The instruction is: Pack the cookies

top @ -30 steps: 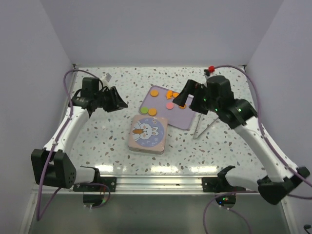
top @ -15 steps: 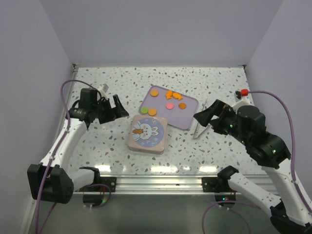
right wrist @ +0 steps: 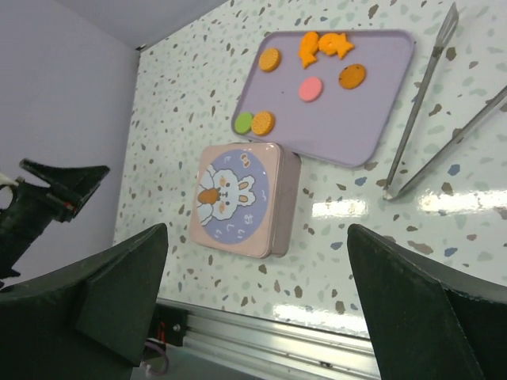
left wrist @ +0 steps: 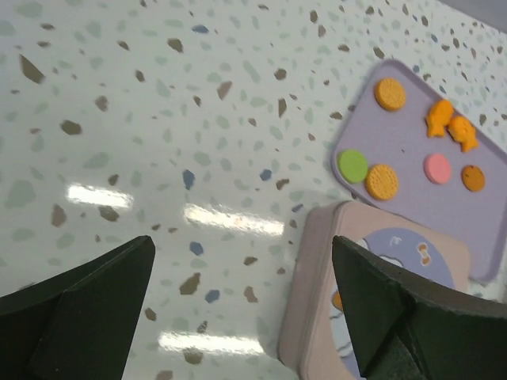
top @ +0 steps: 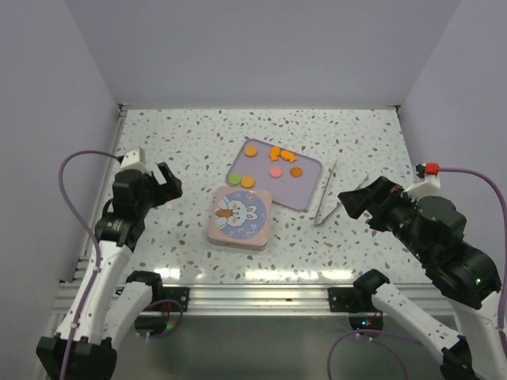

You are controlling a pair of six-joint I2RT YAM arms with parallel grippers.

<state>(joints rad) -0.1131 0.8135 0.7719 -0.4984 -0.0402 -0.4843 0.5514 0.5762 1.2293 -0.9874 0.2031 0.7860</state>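
While cookies (top: pixel 276 171) lie on the tray (top: pixel 301 190), the tin (top: pixel 240 216) beside is lidded

Bright even light; glare streaks on the table (left wrist: pixel 230 218); sharp focus

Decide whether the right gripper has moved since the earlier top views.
Yes: the right gripper withdrew from over the lilac tray, rightward and nearer, past the tongs.

Take the tray (top: pixel 297 190) as your landmark. The cookies (top: pixel 276 170) lie on it, most toward its far side and two at its near left corner. The tin (top: pixel 240 217) sits just before that corner. The tongs (top: pixel 325 192) lie on the table (top: pixel 190 134) just right of the tray.
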